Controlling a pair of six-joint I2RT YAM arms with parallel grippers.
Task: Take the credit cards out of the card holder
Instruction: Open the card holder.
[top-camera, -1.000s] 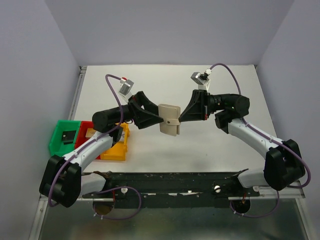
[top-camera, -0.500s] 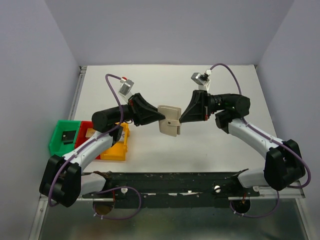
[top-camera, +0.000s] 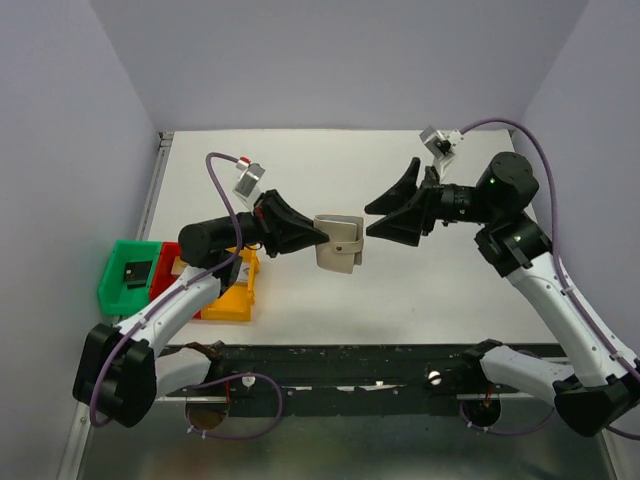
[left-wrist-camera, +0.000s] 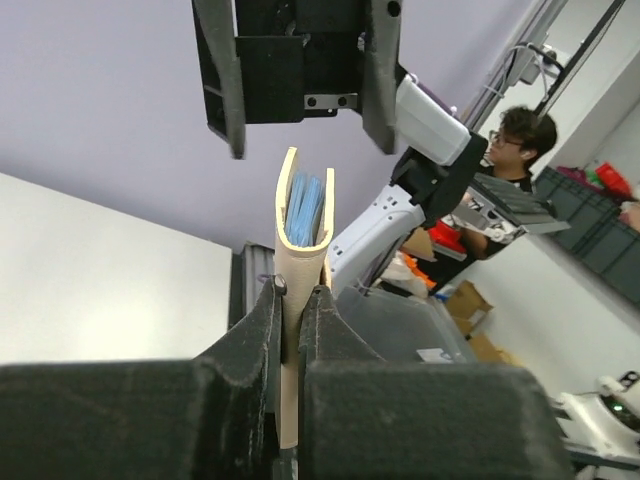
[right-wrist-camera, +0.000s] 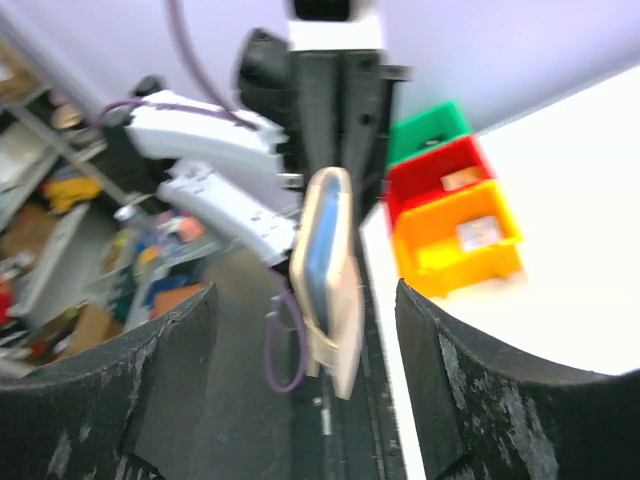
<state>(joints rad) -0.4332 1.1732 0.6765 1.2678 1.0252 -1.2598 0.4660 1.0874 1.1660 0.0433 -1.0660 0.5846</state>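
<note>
In tight-pinched left tool (top-camera: 324, 238), card holder (top-camera: 345, 250)

Table (top-camera: 420, 290) holds green bin (top-camera: 113, 296), red bin (top-camera: 172, 252), yellow bin (top-camera: 226, 306).

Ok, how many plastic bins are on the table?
3, side by side at the table's left edge: a green bin farthest left, a red bin in the middle, a yellow bin nearest the centre. None looks hidden.

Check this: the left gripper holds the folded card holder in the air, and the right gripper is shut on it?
No: the right gripper is open, off the card holder, as the top view shows. The left gripper holds it.
</note>
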